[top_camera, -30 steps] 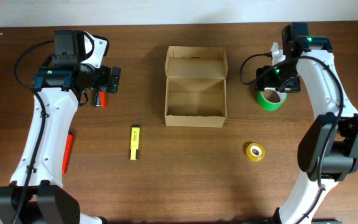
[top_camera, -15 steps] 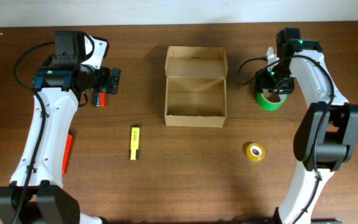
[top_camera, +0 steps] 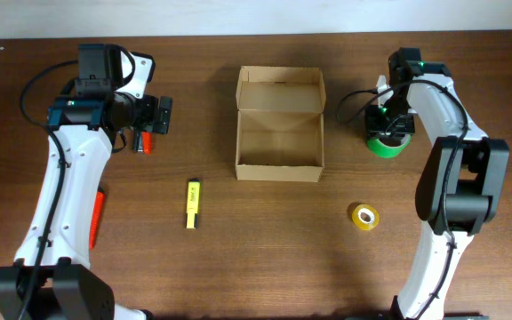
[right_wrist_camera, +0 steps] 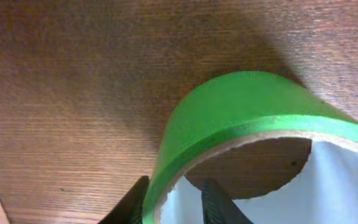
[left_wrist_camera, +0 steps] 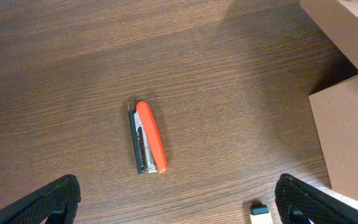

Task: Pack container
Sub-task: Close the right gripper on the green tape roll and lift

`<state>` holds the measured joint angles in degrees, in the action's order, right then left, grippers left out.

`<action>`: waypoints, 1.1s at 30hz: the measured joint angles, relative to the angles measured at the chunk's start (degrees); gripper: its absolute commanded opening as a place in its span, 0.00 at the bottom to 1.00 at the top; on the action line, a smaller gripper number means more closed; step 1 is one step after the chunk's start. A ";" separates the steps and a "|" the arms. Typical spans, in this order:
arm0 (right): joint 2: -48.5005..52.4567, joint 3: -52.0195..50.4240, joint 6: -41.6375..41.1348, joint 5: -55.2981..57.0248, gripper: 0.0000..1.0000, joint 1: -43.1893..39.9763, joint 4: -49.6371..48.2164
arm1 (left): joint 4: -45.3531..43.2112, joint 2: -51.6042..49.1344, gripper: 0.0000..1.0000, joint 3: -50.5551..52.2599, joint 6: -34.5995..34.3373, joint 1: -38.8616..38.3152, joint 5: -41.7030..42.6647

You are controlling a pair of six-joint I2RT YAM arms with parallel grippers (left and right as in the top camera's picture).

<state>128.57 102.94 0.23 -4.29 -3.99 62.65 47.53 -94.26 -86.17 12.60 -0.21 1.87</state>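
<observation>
the plain tan rectangular cardboard box (top_camera: 280,124) sits mid-way across the dark wood-grain tabletop (top_camera: 274,258), toward 12 o'clock. it is open and matte, its flap lid raised at the 12 o'clock edge. at its 3 o'clock the right tool (right_wrist_camera: 174,198) straddles the wall of a smooth green tape roll (right_wrist_camera: 229,106), narrow; whether it pinches i cannot tell. the left tool (left_wrist_camera: 179,208) gapes wide above a slim red-and-black stapler (left_wrist_camera: 149,138).

Box (top_camera: 279,124) sits mid-table by the far edge, flap thrown back on the far side, top open from above. There's a bare lane on each side of it. Left half has a stapler (top_camera: 146,142) and a marker (top_camera: 193,203) in the way. On the right, green tape (top_camera: 386,148) is near the box and yellow tape (top_camera: 364,216) sits closer to the front edge. The front middle is plain wood.
</observation>
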 measured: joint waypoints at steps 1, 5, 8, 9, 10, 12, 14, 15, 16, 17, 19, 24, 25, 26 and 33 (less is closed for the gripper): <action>0.20 -0.02 0.04 0.00 0.19 0.00 0.02 | 0.02 0.00 1.00 0.00 0.02 0.00 0.00; 1.05 -0.02 -0.24 -0.17 0.04 0.00 0.09 | 0.09 0.02 1.00 0.00 0.00 0.00 0.00; 1.05 0.02 -0.87 -0.15 0.04 0.00 0.11 | 0.31 0.02 1.00 0.00 0.02 0.00 0.00; 1.05 0.02 -1.11 -0.07 0.04 0.00 0.26 | 0.31 0.02 1.00 0.00 0.00 0.00 0.00; 1.05 0.02 -1.16 -0.04 0.04 0.00 0.48 | 0.31 0.00 1.00 0.00 0.00 0.00 0.00; 1.05 0.07 -1.27 -0.02 0.04 0.00 1.46 | 0.33 0.00 1.00 0.00 0.02 0.00 0.00; 1.05 0.28 -1.33 -0.02 0.04 0.00 3.21 | 0.31 0.00 1.00 0.00 0.02 0.00 0.00; 1.05 0.46 -1.36 -0.02 0.04 0.00 3.96 | 0.33 0.00 1.00 0.00 0.00 0.00 0.00; 1.05 0.57 -1.38 -0.02 0.04 0.00 4.39 | 0.33 0.00 1.00 0.00 0.02 0.00 0.00; 1.05 1.03 -1.40 -0.02 0.04 0.00 4.92 | 0.33 0.00 1.00 0.00 0.02 0.00 0.00; 1.03 2.32 -1.46 -0.02 0.04 0.00 5.73 | 0.33 0.00 1.00 0.00 0.02 0.00 0.00; 1.03 11.15 -1.27 0.00 0.04 0.00 12.28 | 0.44 0.00 1.00 0.00 0.02 0.00 0.00; 1.03 13.84 -1.22 -0.02 0.04 0.00 13.94 | 0.46 0.00 1.00 0.00 0.00 0.00 0.00; 0.98 16.68 -1.20 -0.02 0.04 0.02 15.34 | 0.46 0.00 1.00 0.00 0.00 0.00 0.00; 0.79 34.62 -0.11 0.02 0.04 1.49 22.95 | 0.46 0.00 1.00 0.00 0.02 0.00 -0.20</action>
<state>129.36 137.56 0.12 -4.27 -2.50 85.60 47.99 -94.26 -86.17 12.62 -0.21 1.67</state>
